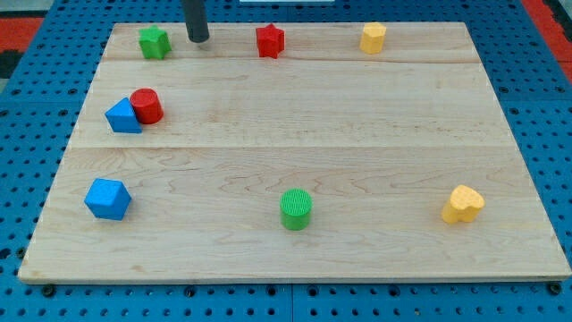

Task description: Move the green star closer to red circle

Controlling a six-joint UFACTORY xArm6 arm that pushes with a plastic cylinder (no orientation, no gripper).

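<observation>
Green star [154, 42] sits left of my tip [197, 39].

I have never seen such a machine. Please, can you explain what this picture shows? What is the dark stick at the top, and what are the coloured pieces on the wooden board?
There is one picture from one camera, looking down at a wooden board. The dark stick is a robot arm's rod; my tip slides on the board and pushes blocks. It holds nothing.

My tip stands near the view's top, just right of the green star, apart from it. Further right are a red star and a yellow block. At the view's left, the red circle touches a blue block. Along the bottom lie another blue block, a green cylinder and a yellow heart.
</observation>
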